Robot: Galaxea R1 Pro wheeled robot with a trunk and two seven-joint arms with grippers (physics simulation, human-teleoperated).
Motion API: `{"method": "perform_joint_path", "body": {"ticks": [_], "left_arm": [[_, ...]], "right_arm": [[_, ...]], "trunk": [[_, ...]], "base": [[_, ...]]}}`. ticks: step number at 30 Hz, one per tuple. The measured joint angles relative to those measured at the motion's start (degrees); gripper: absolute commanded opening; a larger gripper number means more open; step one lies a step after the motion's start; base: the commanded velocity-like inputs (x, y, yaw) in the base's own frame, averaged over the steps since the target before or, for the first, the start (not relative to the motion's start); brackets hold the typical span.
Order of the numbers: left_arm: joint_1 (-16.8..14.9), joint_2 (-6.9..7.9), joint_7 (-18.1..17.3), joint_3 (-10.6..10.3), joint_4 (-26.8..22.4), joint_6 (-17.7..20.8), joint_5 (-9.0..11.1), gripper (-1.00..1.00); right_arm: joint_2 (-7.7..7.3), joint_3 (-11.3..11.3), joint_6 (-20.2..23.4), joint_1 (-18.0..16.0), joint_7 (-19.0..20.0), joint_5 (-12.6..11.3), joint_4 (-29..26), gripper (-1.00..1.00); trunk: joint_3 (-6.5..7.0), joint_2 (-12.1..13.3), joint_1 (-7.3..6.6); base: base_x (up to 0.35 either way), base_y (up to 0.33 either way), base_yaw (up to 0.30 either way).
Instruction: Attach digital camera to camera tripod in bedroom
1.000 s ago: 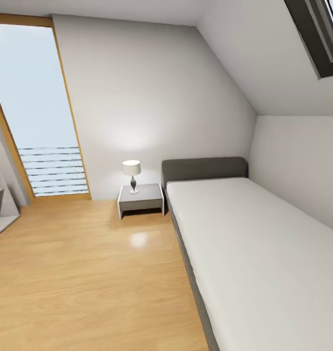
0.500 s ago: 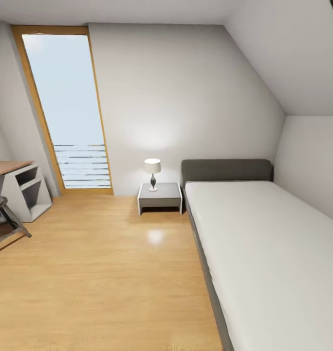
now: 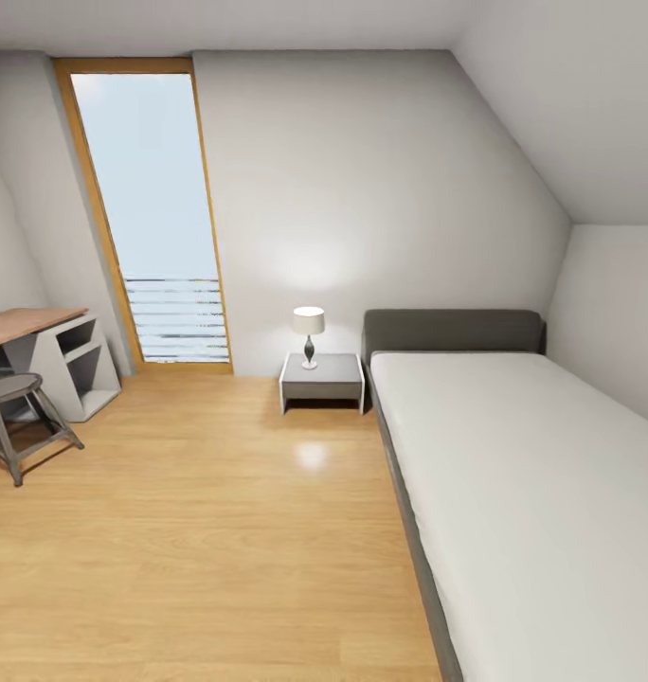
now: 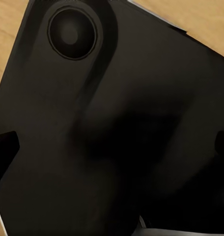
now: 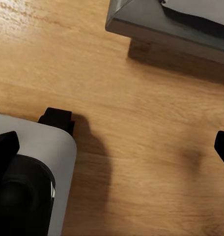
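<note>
Here, a bedroom (image 3: 362, 189) with pale grey walls and a light wood floor (image 3: 201, 530) is seen from the robot's head. At the far left, a wood-topped desk (image 3: 35, 322) is set against the wall, with a dark stool (image 3: 16, 407) just beside it. Further right, a tall wood-framed window (image 3: 149, 208) is seen, then a small grey nightstand (image 3: 322, 379) with a lit lamp (image 3: 309, 333), then a grey bed (image 3: 513, 455) with a white mattress along the right.

The task is judged barely begun: the room has been reached, but where the camera and tripod are cannot be told, so finding, grasping and attaching are all left.

At both wrists the fingertips appear spread wide, grasping nothing, above the floor.
</note>
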Motion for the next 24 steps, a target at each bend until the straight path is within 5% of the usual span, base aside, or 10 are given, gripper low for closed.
{"method": "perform_joint_path", "body": {"ticks": [24], "left_arm": [[0.0, 0.01, 0.0, 0.0, 0.0, 0.0, 0.1, 1.00]], "right_arm": [[-0.07, 0.0, 0.0, 0.0, 0.0, 0.0, 0.0, 1.00]], "trunk": [[0.00, 0.0, 0.00]], "base": [[-0.002, 0.000, 0.001]]}}
